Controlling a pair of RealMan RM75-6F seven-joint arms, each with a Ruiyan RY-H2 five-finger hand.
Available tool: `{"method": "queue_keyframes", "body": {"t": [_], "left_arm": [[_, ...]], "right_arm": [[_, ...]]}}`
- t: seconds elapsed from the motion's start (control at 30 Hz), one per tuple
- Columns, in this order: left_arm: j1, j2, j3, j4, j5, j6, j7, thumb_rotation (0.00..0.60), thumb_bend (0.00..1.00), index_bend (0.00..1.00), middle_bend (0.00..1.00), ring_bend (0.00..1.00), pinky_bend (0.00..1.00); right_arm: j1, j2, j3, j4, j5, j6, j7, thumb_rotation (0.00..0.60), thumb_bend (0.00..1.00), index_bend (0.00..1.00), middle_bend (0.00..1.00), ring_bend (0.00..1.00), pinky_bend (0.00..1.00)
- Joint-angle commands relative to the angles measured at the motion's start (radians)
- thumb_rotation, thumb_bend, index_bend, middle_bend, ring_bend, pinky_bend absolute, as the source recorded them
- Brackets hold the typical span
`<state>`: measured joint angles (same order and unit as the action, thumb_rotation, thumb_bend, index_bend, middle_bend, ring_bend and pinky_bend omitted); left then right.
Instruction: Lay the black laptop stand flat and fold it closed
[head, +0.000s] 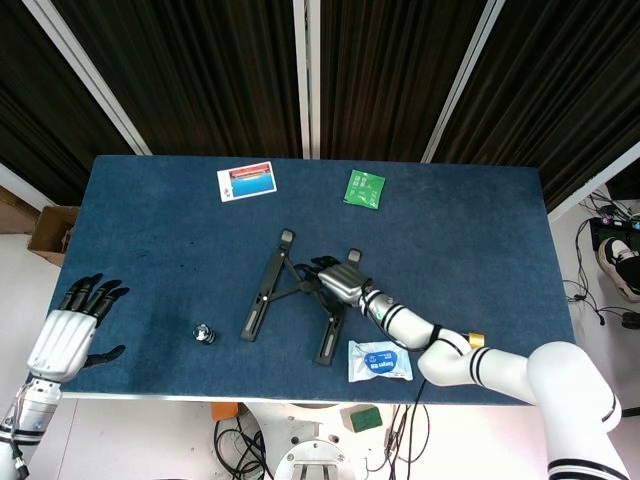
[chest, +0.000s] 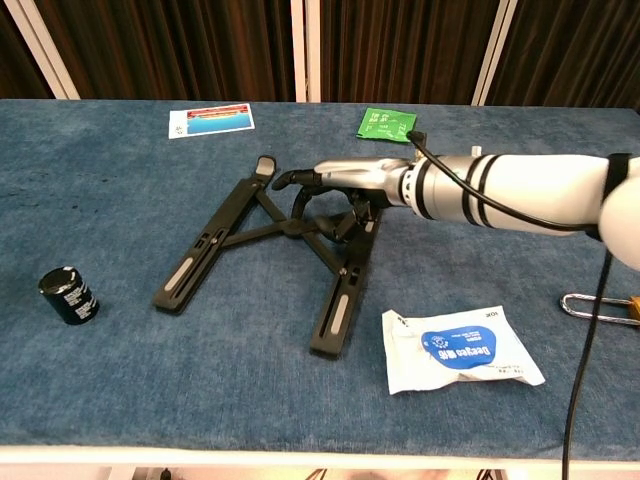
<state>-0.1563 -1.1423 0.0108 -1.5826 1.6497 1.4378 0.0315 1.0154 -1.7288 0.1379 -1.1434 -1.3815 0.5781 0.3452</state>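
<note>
The black laptop stand (head: 262, 290) lies flat on the blue table, its two rails spread in an open X; in the chest view the stand (chest: 205, 248) reaches from the table's middle toward the front. My right hand (head: 338, 281) lies on the stand's crossing links beside the right rail, and in the chest view the fingers (chest: 300, 180) of this hand (chest: 350, 183) curl down around the links, gripping them. My left hand (head: 68, 335) hangs off the table's front left corner, fingers spread, holding nothing.
A small black cylinder (chest: 68, 295) stands front left. A white and blue packet (chest: 460, 348) lies just right of the stand's near end. A green sachet (chest: 386, 124) and a printed card (chest: 210, 119) lie at the back. A metal shackle (chest: 590, 305) lies at the right edge.
</note>
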Motion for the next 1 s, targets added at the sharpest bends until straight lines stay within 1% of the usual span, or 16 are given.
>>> {"method": "queue_keyframes", "body": {"t": [0.03, 0.07, 0.13, 0.23, 0.27, 0.3, 0.37, 0.5, 0.63, 0.77, 0.9, 1.0], "left_arm": [[-0.066, 0.01, -0.031, -0.024, 0.014, -0.064, 0.019, 0.6, 0.09, 0.17, 0.15, 0.04, 0.1], [-0.096, 0.008, -0.042, -0.029, 0.016, -0.097, 0.02, 0.6, 0.09, 0.17, 0.15, 0.04, 0.1], [-0.147, 0.001, -0.059, -0.034, 0.013, -0.158, 0.023, 0.6, 0.09, 0.17, 0.15, 0.04, 0.1], [-0.237, -0.03, -0.089, -0.028, -0.001, -0.269, 0.049, 0.6, 0.09, 0.17, 0.15, 0.04, 0.1], [-0.272, -0.051, -0.101, -0.019, -0.009, -0.311, 0.065, 0.6, 0.09, 0.17, 0.15, 0.04, 0.1], [-0.298, -0.07, -0.11, -0.012, -0.016, -0.342, 0.078, 0.6, 0.09, 0.17, 0.15, 0.04, 0.1], [-0.359, -0.118, -0.129, 0.014, -0.034, -0.414, 0.118, 0.6, 0.09, 0.16, 0.14, 0.04, 0.1], [-0.463, -0.221, -0.164, 0.086, -0.087, -0.535, 0.213, 0.6, 0.09, 0.13, 0.12, 0.04, 0.1], [-0.543, -0.323, -0.201, 0.178, -0.161, -0.613, 0.297, 0.6, 0.09, 0.1, 0.09, 0.04, 0.1], [-0.605, -0.408, -0.227, 0.278, -0.238, -0.667, 0.328, 0.6, 0.09, 0.08, 0.08, 0.04, 0.1], [-0.642, -0.458, -0.235, 0.352, -0.285, -0.691, 0.341, 0.6, 0.09, 0.07, 0.08, 0.04, 0.1], [-0.662, -0.489, -0.237, 0.392, -0.311, -0.701, 0.33, 0.6, 0.09, 0.07, 0.08, 0.04, 0.1]], "right_arm": [[-0.041, 0.067, -0.031, -0.082, -0.061, 0.08, 0.011, 0.6, 0.64, 0.0, 0.24, 0.0, 0.01], [-0.055, 0.091, -0.039, -0.105, -0.082, 0.119, -0.015, 0.6, 0.63, 0.0, 0.24, 0.0, 0.01], [-0.079, 0.128, -0.052, -0.141, -0.114, 0.185, -0.082, 0.6, 0.58, 0.0, 0.24, 0.0, 0.01], [-0.122, 0.195, -0.072, -0.225, -0.158, 0.284, -0.204, 0.6, 0.41, 0.05, 0.24, 0.0, 0.02], [-0.138, 0.219, -0.077, -0.26, -0.168, 0.316, -0.255, 0.6, 0.35, 0.07, 0.25, 0.0, 0.04], [-0.151, 0.234, -0.08, -0.285, -0.172, 0.338, -0.295, 0.6, 0.27, 0.1, 0.28, 0.02, 0.07], [-0.179, 0.26, -0.086, -0.34, -0.174, 0.38, -0.372, 0.6, 0.19, 0.16, 0.33, 0.08, 0.16], [-0.219, 0.278, -0.096, -0.403, -0.152, 0.414, -0.48, 0.6, 0.07, 0.29, 0.42, 0.19, 0.33], [-0.244, 0.267, -0.099, -0.411, -0.121, 0.424, -0.551, 0.6, 0.04, 0.38, 0.5, 0.29, 0.45], [-0.255, 0.241, -0.096, -0.392, -0.095, 0.42, -0.609, 0.6, 0.04, 0.47, 0.57, 0.37, 0.55], [-0.253, 0.212, -0.095, -0.368, -0.075, 0.402, -0.663, 0.6, 0.04, 0.52, 0.62, 0.45, 0.64], [-0.25, 0.182, -0.093, -0.342, -0.071, 0.397, -0.7, 0.6, 0.04, 0.56, 0.66, 0.49, 0.69]]}}
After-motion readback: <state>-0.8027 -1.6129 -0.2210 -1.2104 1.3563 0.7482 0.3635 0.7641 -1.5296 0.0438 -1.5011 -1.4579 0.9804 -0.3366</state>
